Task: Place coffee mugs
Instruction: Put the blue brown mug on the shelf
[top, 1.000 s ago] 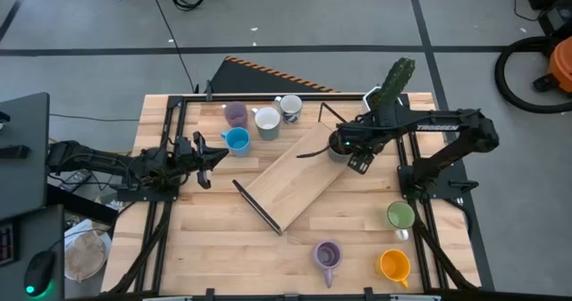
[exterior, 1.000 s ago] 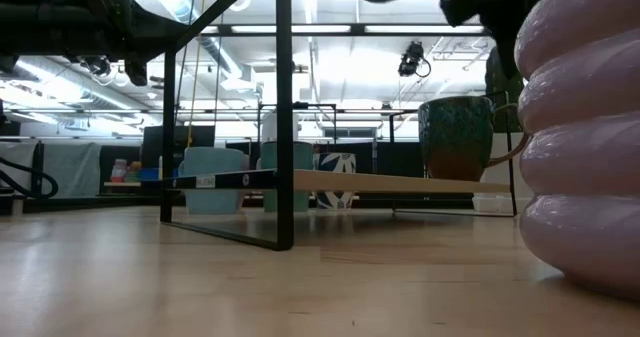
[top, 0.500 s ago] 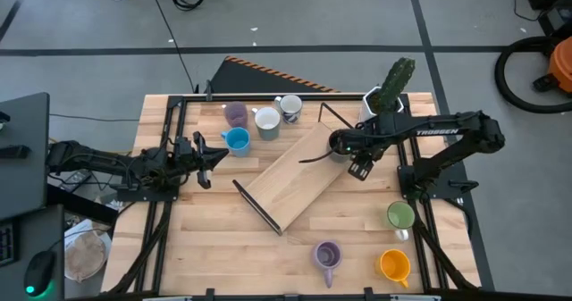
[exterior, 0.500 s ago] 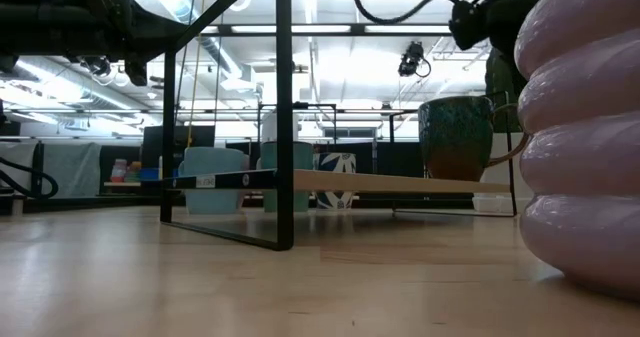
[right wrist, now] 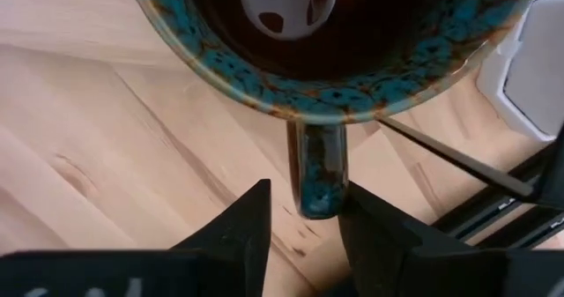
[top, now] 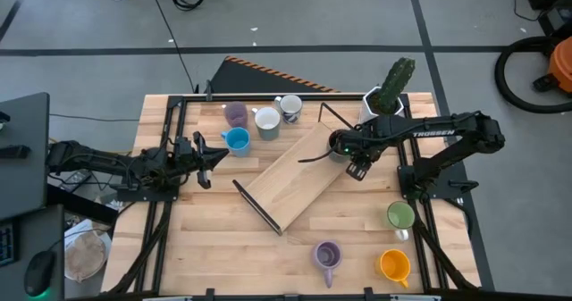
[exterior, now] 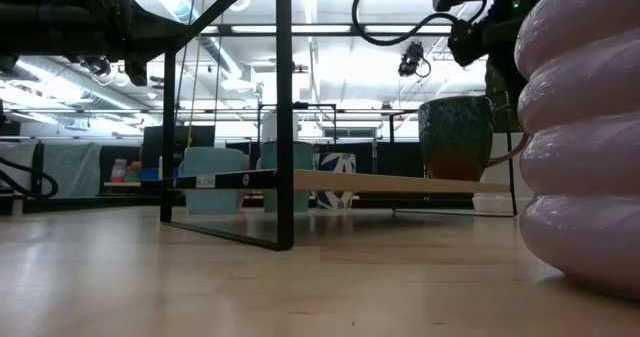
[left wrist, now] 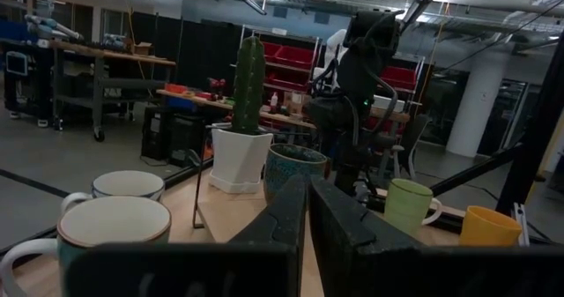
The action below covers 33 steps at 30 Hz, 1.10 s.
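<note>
The dark brown mug with a teal-speckled rim (top: pixel 338 146) stands upright on the slanted wooden board (top: pixel 295 176); its base rests on the board's right end (exterior: pixel 457 137). My right gripper (top: pixel 355 164) hangs open just over its handle (right wrist: pixel 319 169), one finger on each side. My left gripper (top: pixel 207 157) waits shut at the table's left, beside the blue mug (top: pixel 238 140). A lavender mug (top: pixel 236 114), a grey-green mug and a white patterned mug stand at the far edge. The green (top: pixel 399 215), orange (top: pixel 394 264) and second lavender mug (top: pixel 327 254) stand near right. My right gripper straddles the dark mug's handle (right wrist: pixel 319 191) from above, fingers pointing down. One finger (right wrist: pixel 370 222) stands very close to the handle's side; I cannot tell whether it touches. The mug sits upright on the board.
The white angular pot with the green cactus (top: pixel 386 94) stands just beyond the dark mug, at the far right corner. Black frame rails (top: pixel 170 149) run along both table sides. Bare tabletop (top: pixel 232 247) lies near left of the board.
My right gripper has come down and a little toward the near edge, onto the dark mug's handle. The mug and the left arm have stayed put.
</note>
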Tool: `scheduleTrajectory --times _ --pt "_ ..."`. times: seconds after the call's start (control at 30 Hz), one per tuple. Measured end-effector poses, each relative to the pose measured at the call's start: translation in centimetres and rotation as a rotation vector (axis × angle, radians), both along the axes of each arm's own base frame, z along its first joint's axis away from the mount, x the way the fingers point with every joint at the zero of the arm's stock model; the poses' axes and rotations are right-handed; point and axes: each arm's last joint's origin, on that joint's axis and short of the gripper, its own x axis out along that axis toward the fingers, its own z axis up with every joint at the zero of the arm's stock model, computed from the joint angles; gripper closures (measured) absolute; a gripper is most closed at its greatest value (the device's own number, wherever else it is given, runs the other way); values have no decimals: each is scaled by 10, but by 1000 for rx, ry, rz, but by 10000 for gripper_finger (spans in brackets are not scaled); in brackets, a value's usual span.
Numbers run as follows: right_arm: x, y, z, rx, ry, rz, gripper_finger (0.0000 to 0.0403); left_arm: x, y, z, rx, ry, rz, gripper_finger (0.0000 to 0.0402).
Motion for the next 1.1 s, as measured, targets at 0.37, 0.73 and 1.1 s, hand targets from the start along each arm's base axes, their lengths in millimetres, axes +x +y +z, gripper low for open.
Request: scheduleTrajectory --times 0.37,0.73,1.1 --pt "0 -1 0 -42 -3 -35 331 0 0 0 1 1 0 379" --pt "0 0 0 -25 -2 -75 324 0 0 0 1 2 0 379" --pt "-5 3 4 -10 -4 -113 325 0 0 0 0 3 0 379"
